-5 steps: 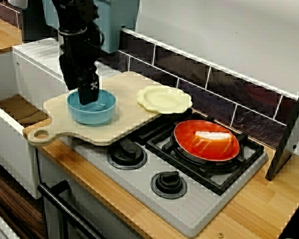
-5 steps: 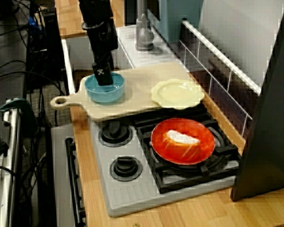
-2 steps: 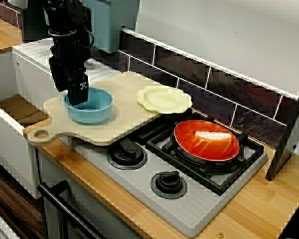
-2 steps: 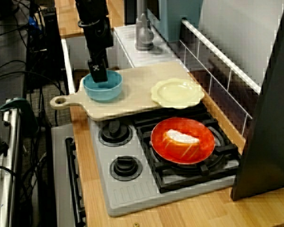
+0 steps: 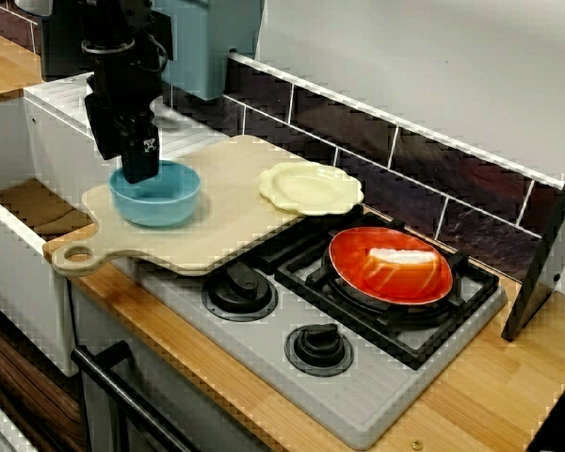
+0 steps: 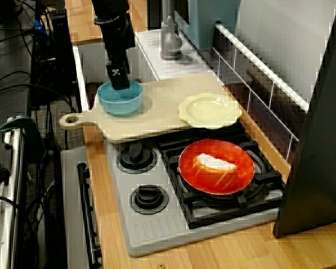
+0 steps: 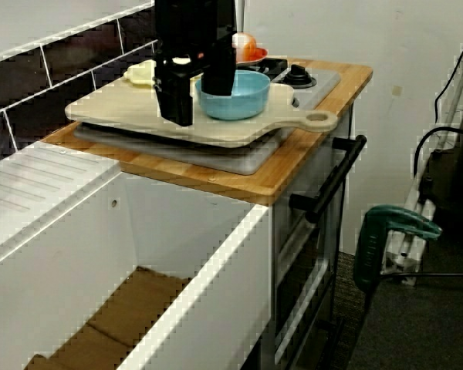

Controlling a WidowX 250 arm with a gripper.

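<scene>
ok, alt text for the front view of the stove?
A black gripper clamps the rim of a blue bowl on a wooden cutting board lying partly over a stove. A pale yellow plate sits at the board's right end; an orange plate holding a white piece rests on the burner grate.

Arm hangs near-vertical, wrist straight. Gripper [image 5: 139, 169] pts straight down; black fingers [image 7: 175, 104] pinched, only narrow gap btwn them.
</scene>
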